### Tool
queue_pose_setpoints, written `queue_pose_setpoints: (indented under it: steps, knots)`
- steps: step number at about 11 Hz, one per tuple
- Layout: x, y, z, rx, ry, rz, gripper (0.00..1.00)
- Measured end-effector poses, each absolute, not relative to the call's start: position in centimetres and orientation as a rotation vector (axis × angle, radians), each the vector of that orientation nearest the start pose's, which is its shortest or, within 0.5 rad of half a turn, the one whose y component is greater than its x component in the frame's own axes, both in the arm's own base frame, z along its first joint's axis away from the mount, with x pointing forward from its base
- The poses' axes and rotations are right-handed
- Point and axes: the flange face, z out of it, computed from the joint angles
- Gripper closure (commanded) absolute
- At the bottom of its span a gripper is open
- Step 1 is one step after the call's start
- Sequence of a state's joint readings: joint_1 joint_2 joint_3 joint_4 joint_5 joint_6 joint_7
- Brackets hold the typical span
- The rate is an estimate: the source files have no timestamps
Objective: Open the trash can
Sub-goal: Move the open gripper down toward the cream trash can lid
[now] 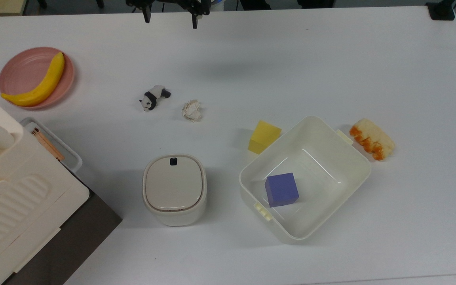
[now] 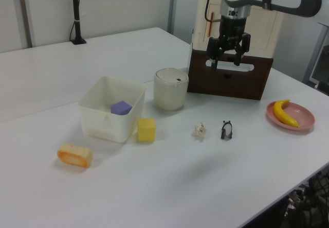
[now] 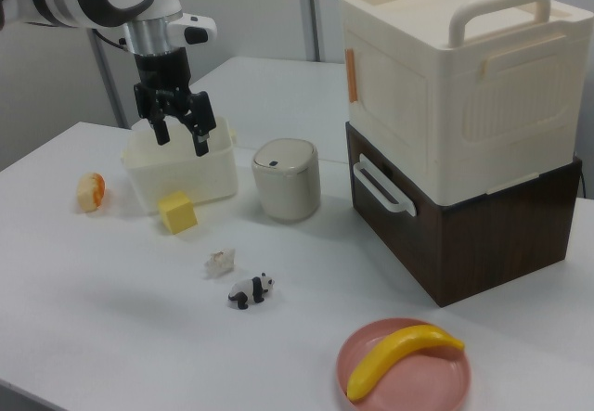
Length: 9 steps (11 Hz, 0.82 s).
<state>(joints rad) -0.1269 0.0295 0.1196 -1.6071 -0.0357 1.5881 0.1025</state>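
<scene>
1. No brand, label or legible writing was to be made out on any object.
2. The small cream-white rounded-square trash can [image 1: 174, 190] was seen standing upright on the white worktop [image 1: 291, 59], its beige flip lid [image 1: 173, 182] shut flat.
3. The small black button [image 1: 173, 160] was found at the lid's rim, on the edge towards the top of the top view; no long axis could be told from the nearly square outline.
4. In the top view the can was placed between the stacked cream and dark-brown storage boxes [image 3: 455, 123] at the top view's left and the larger cream rectangular tub [image 1: 346, 158] at the top view's right, apart from both.
5. A purple cube [image 1: 281, 189] was seen lying inside the tub, and a yellow foam block [image 1: 264, 136] just beside the tub's outer wall.
6. An orange-crusted piece of bread [image 1: 372, 139] was noted near the tub's far corner.
7. A toy panda [image 1: 154, 97] and a crumpled ball of white paper [image 1: 192, 110] were set side by side, well apart from the can.
8. A yellow banana [image 1: 38, 83] was laid on a pink plate [image 1: 18, 73].
9. The black two-finger claw [image 3: 177, 130] was held in the air with its fingers spread wide and nothing between them, well apart from the can.
10. The box handles and the can's side wall were shown by the right view, whereas the lid's full outline was given by the top view.
</scene>
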Motion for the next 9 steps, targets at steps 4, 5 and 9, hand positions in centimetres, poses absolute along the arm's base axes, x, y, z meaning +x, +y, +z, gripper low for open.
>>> queue_pose_setpoints:
  steps: [4,5,9]
  knots:
    - [56.26,-1.45,59.44,-3.170,0.190,0.069,0.01]
    - [56.26,-1.52,59.44,-3.169,0.192,0.069,0.21]
    - [56.26,-1.54,59.43,-3.169,0.192,0.069,1.00]
